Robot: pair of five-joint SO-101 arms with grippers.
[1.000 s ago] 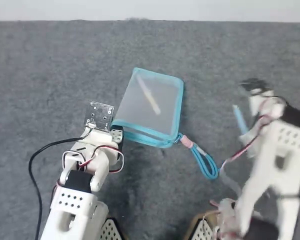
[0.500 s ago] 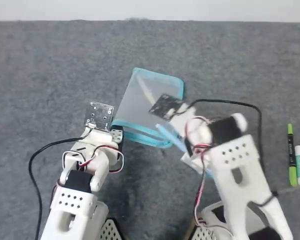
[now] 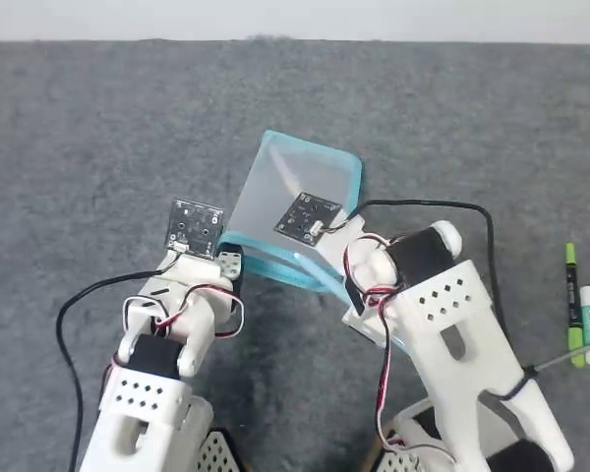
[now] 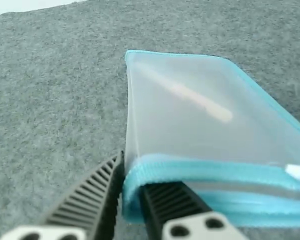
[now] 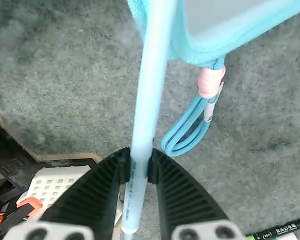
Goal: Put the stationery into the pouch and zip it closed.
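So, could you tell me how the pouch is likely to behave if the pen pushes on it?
The pouch is probably floppy: its thin translucent wall looks soft and its mouth bows beside the left pincer pinching its corner. It seems light, so the pen could likely slide it on the mat without that hold.

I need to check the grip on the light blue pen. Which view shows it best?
The right wrist view: the light blue pen is clamped in the right gripper and runs up to the pouch mouth. The left wrist view catches perhaps its tip; in the high view the arm covers only the gripped part.
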